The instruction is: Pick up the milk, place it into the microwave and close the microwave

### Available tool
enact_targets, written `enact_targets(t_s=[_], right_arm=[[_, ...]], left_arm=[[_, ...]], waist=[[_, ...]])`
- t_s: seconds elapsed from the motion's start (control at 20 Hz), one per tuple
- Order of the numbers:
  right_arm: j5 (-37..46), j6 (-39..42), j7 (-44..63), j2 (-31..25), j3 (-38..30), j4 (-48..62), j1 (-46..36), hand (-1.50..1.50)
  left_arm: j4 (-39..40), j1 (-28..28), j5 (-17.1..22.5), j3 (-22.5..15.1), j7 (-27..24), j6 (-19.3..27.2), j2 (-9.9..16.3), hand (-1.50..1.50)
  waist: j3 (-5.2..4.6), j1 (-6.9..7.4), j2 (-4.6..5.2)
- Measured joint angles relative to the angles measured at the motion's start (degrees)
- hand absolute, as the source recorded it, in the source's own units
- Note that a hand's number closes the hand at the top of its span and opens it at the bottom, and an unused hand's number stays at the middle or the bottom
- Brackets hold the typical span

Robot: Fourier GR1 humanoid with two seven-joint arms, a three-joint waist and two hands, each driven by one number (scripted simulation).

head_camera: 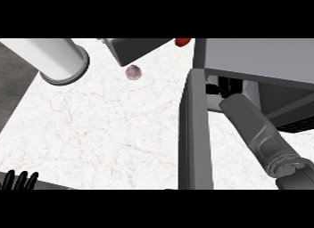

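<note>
Our right hand (pixel 227 85) reaches into the mouth of the microwave (pixel 265 62), only its dark fingers showing past the grey forearm, and we cannot tell whether they are spread or wrapped round anything. A pale patch beside them may be the milk, but we cannot be sure, so we judge the placing step to be in hand, the carton most likely inside or at the threshold. The microwave door (pixel 194 133) stands swung open, a flat grey slab seen edge-on, running toward the counter's near edge. Next we would need to draw the arm out clear of the opening, then push the door shut. Our left hand (pixel 16 180) rests by the near left corner, fingers up and relaxed. Farther out on the white marbled counter (pixel 100 129) lie a small mauve, rounded lump (pixel 133 71), a smooth white cylinder (pixel 54 58) and a red object (pixel 182 42) near the far edge.
</note>
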Motion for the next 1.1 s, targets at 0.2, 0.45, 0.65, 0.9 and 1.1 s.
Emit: enact_targets(t_s=[0.2,0.45,0.65,0.9,1.1], right_arm=[[-1.9,3.6,-2.4,0.4,-2.1,-1.8,0.7,-1.5],[-5.0,8.4,-6.6,1.5,-5.5,-3.8,3.1,-1.5],[-8.3,14.5,-10.5,2.2,-8.8,-5.4,5.4,-1.5],[-11.7,22.7,-15.6,3.2,-11.9,-6.3,8.9,-1.5],[-13.2,26.8,-19.4,4.0,-13.5,-6.5,11.8,-1.5]], left_arm=[[-0.4,0.1,-0.1,-0.2,0.0,0.1,-0.3,-1.5],[-0.4,1.1,0.0,0.1,-0.6,-0.6,0.1,-1.5],[-1.0,2.1,0.4,0.6,-0.9,-0.9,0.3,-1.5],[-1.3,2.9,0.1,0.3,-1.2,-0.8,-0.3,-1.5],[-2.7,3.8,-0.8,-0.4,-0.1,0.4,-1.0,-1.5]], waist=[[0.06,-1.12,0.05],[0.03,-2.56,-0.31],[0.02,-3.67,-0.88],[-0.02,-4.97,-1.84],[-0.05,-5.85,-2.39]])
